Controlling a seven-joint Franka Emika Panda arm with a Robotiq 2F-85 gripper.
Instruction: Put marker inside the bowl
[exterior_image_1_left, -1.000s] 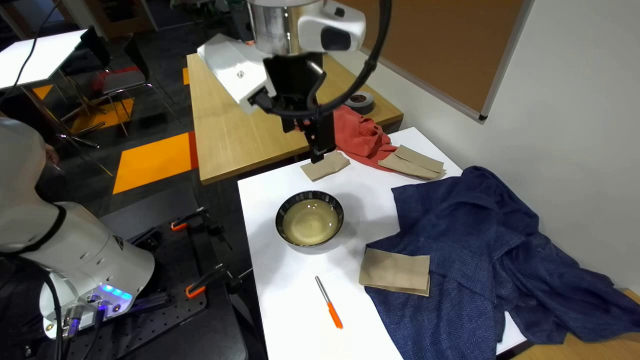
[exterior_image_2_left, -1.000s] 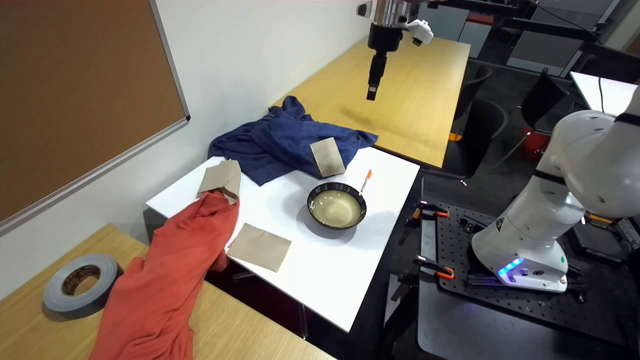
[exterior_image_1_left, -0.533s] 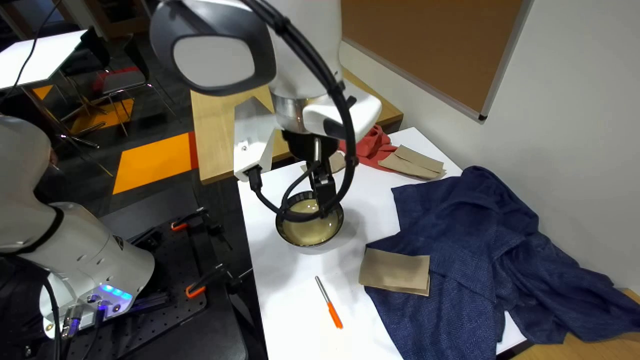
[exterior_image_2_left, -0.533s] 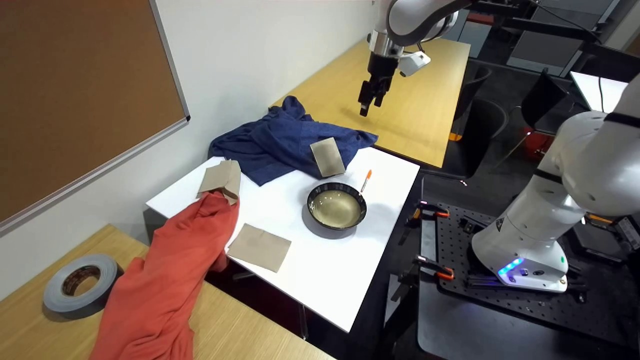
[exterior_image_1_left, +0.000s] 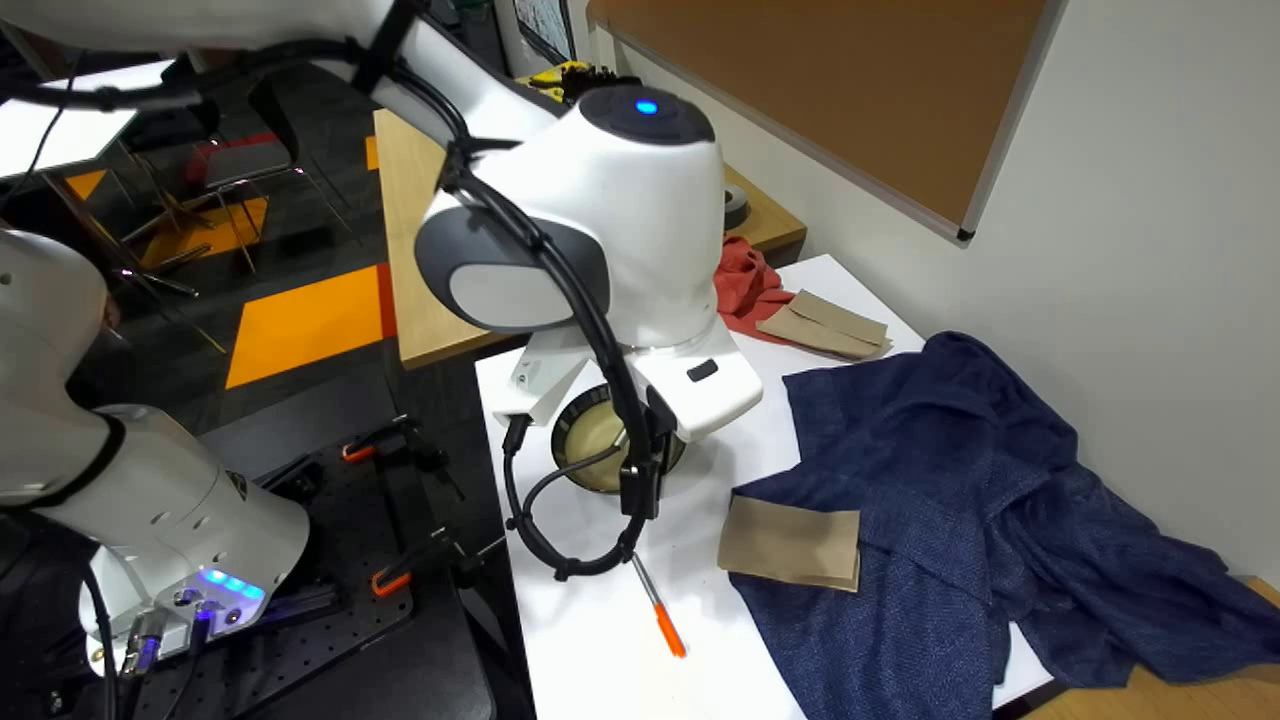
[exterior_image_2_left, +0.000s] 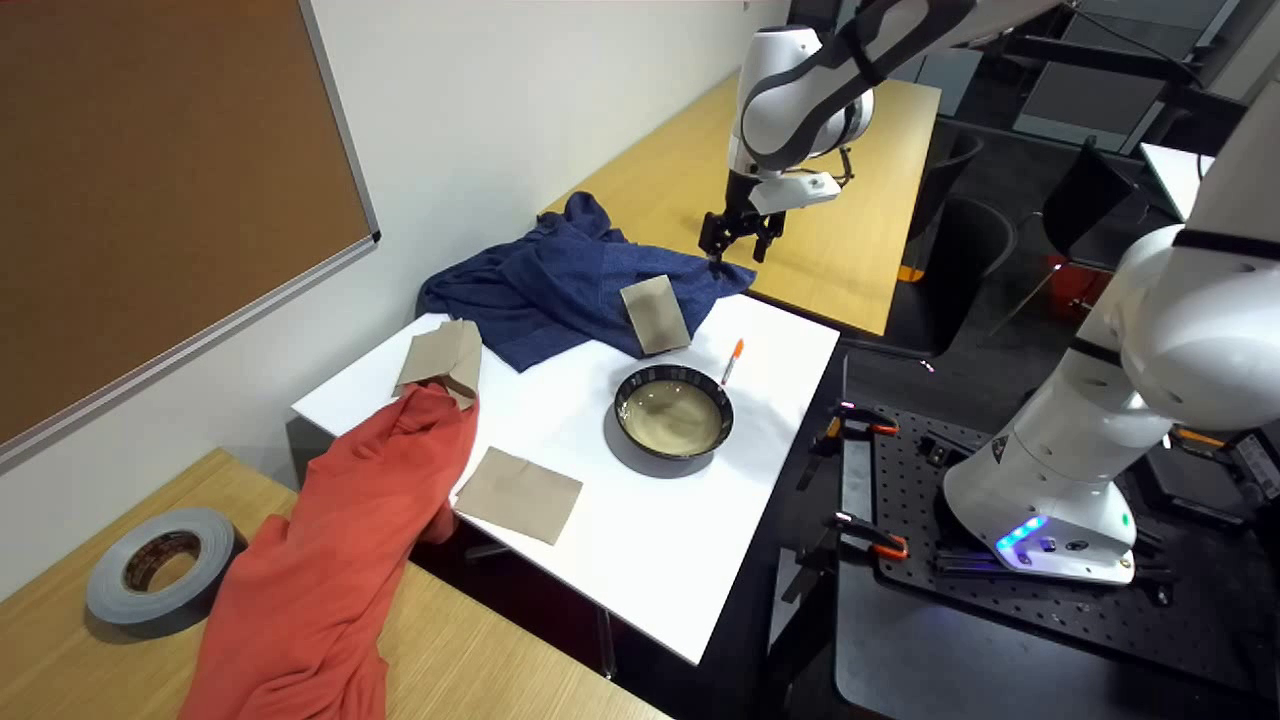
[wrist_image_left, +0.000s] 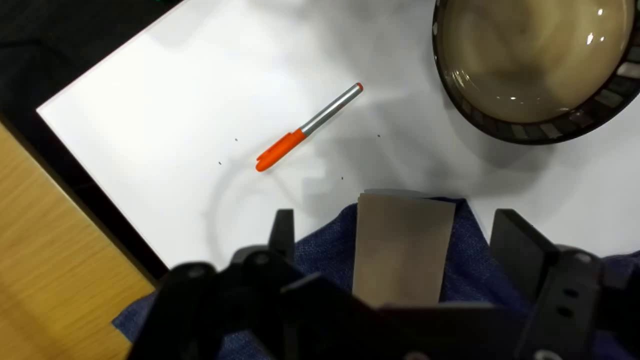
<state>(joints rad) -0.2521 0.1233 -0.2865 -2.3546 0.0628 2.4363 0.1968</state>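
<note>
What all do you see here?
marker: one, orange and silver, on white table
bowl: one, dark-rimmed, cream inside, near marker
cloths: two, navy and red, overhanging white table
paper pieces: at least three, brown, around bowl
wooden tables: two, tan, flanking white table
tape roll: one, grey, on wooden table
corkboard: one, brown, on wall
chairs: at least two, dark, background
clamps: at least two, black-orange, on dark stand
robot arm: one, white, mounted on stand
end effector: one, black, open, at arm's tip
</note>
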